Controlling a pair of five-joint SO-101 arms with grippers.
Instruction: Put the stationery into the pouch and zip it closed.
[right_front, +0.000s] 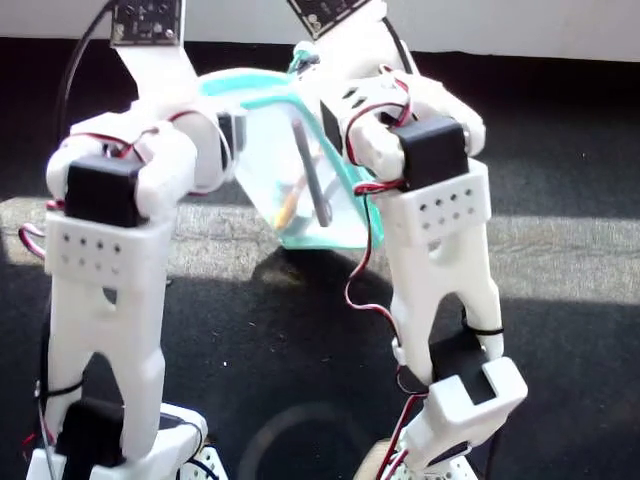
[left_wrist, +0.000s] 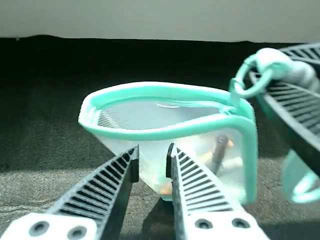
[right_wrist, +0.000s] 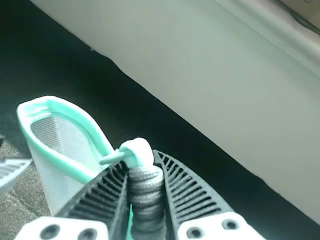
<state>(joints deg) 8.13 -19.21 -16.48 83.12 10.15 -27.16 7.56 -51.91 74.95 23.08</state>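
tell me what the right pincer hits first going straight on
Beyond the zipper pull that the right pincer grips, the way looks free over the black cloth to the pale wall; depth is unclear.

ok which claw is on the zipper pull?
The right claw: it is shut on the grey zipper pull cord at the end of the pouch. The left claw instead pinches the pouch's clear side wall, below the open rim.

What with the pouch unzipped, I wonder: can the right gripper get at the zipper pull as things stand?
Probably yes: the right gripper looks shut on the zipper pull, with nothing between them, and the left gripper grips the pouch by its side wall, just below the open rim.
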